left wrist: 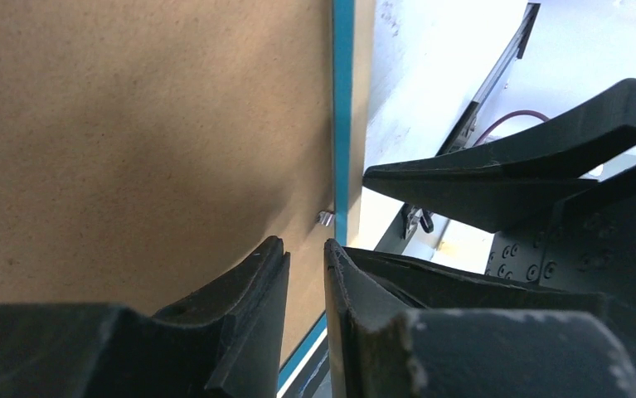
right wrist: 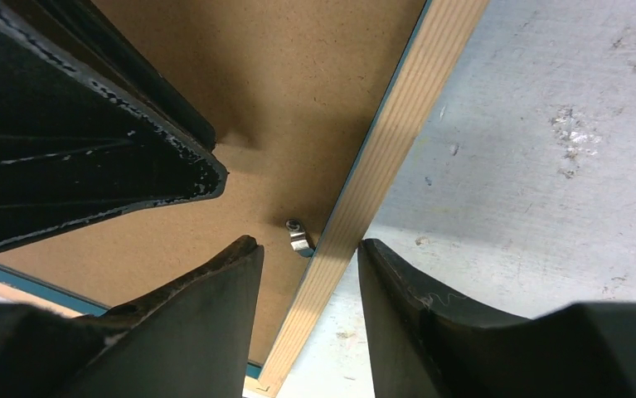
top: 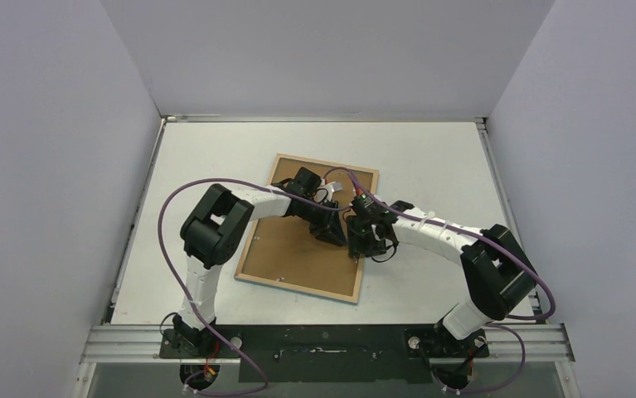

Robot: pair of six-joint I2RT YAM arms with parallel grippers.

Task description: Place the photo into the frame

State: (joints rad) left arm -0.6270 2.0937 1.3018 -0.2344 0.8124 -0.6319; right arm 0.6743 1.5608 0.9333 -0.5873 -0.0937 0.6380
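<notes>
White table (top: 215, 145) between pale grey walls (top: 49, 124), frame (right wrist: 383, 157) face-down at centre

Lab robot cell: plain grey walls (top: 322, 50) around white table (top: 430, 149)

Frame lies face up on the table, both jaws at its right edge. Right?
No: the frame lies back up, with the brown backing board on top, as the top view shows. Both jaws are at its right edge.
</notes>
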